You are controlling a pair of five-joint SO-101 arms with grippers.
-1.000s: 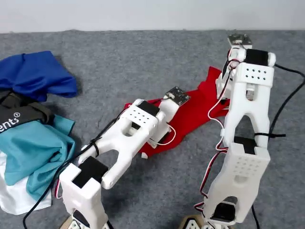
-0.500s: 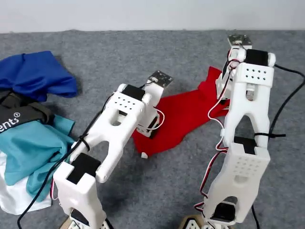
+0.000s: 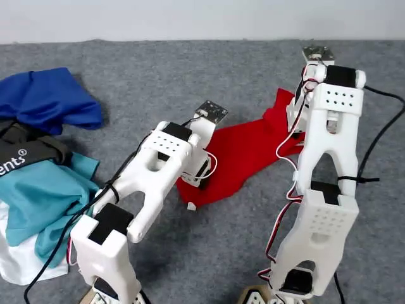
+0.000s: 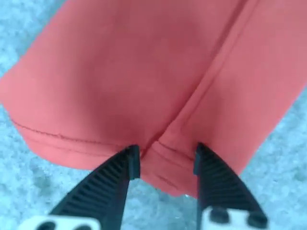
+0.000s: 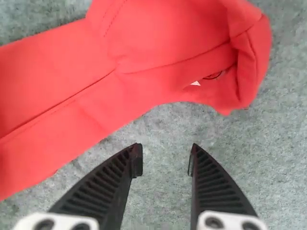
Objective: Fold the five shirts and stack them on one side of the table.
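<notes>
Closest to the arm bases, at the left edge of the grey felt-like table cover (image 3: 158, 76), a crumpled white cotton shirt (image 3: 19, 266) lies under a rumpled teal shirt (image 3: 44, 196). Neither is folded, so judge the task as barely begun.

A little farther out, your left gripper (image 4: 165, 155) hangs over the near hem of the flat red cotton shirt (image 3: 243, 152). Its jaws are spread, with a raised ridge of hem where a seam runs between them. From the wrist view you probably cannot tell whether the fingertips (image 4: 129, 160) already touch the cloth. Drop until both pads sit below that ridge, then close squarely on it so you catch every layer and not just the top one.

The red shirt (image 4: 144, 72) runs away from that hem toward the other arm, lying between the two arms, mostly smooth but skewed.

At its far end, your right gripper (image 5: 163, 155) is also spread and holds nothing. It is over bare table cover just beside the curled collar of the shirt (image 5: 72, 86). Shift it onto the collar edge before you close, or you will pinch nothing.

Lift both ends low and together and pull the cloth gently taut, so the fold falls straight.

Farther back on the left lie a dark grey printed shirt (image 3: 28, 152) and a bunched royal-blue shirt (image 3: 47, 98).
</notes>
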